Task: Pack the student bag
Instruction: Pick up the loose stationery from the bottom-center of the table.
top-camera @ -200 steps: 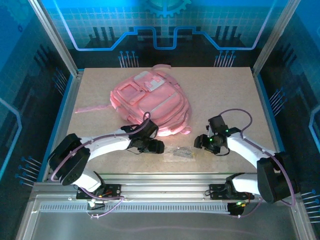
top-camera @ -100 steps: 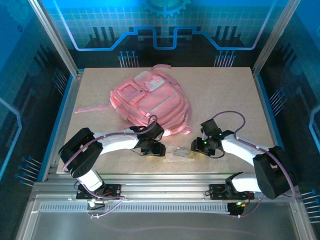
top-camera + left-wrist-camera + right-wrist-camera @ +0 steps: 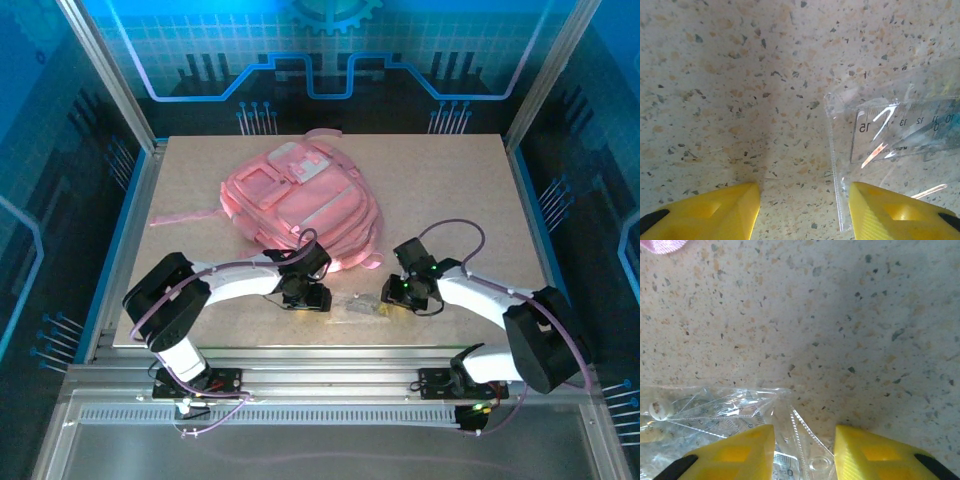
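The student bag, a large pink backpack, lies flat at the back middle of the table. In front of it lies a clear plastic pouch holding a ruler. My left gripper is low at the pouch's left end; its jaws are open, and the pouch's end edge lies just inside the right finger. My right gripper is at the pouch's right end. Its open jaws straddle the crumpled pouch corner without pinching it. A corner of the student bag shows pink.
The speckled table is bare to the right of the bag and along the front strip. A thin pink strap trails left from the bag. Metal frame posts and rails border the table.
Both arms have moved inward along the front of the table and lowered onto the two ends of the clear pouch. Both pairs of jaws have narrowed.
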Controlling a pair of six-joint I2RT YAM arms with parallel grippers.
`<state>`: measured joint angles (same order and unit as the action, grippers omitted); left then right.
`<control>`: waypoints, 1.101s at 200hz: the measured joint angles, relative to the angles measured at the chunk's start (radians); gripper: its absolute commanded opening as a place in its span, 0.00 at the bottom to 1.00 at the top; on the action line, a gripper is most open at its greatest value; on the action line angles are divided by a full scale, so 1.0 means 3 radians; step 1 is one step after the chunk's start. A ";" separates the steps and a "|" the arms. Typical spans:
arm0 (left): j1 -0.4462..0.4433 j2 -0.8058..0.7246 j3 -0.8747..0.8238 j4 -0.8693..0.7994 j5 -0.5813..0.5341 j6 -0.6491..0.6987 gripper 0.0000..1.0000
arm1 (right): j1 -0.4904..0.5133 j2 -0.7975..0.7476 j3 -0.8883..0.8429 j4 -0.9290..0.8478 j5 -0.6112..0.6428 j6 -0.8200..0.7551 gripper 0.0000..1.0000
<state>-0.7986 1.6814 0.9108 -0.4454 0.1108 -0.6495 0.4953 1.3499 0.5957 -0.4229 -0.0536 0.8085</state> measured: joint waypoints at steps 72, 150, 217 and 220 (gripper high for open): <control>0.0000 0.0003 0.0009 -0.0008 0.0000 -0.0001 0.52 | 0.0136 0.0160 0.0123 -0.0164 0.0278 0.0125 0.02; -0.0038 -0.0125 0.0010 -0.0011 -0.0005 0.0086 0.69 | 0.0170 -0.0141 0.0245 -0.0294 0.0117 -0.0234 0.00; 0.0320 -0.0721 0.0427 -0.0268 0.0029 0.0970 0.80 | 0.0067 -0.0395 0.0806 -0.0395 0.0033 -0.1603 0.00; 0.0354 -0.0721 0.0450 -0.0263 0.0055 0.1006 0.80 | 0.0066 -0.0390 0.0821 -0.0394 0.0028 -0.1661 0.00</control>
<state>-0.6926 1.4651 1.0458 -0.5243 0.1272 -0.3477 0.5152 1.2327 0.8421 -0.5411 -0.0452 0.3103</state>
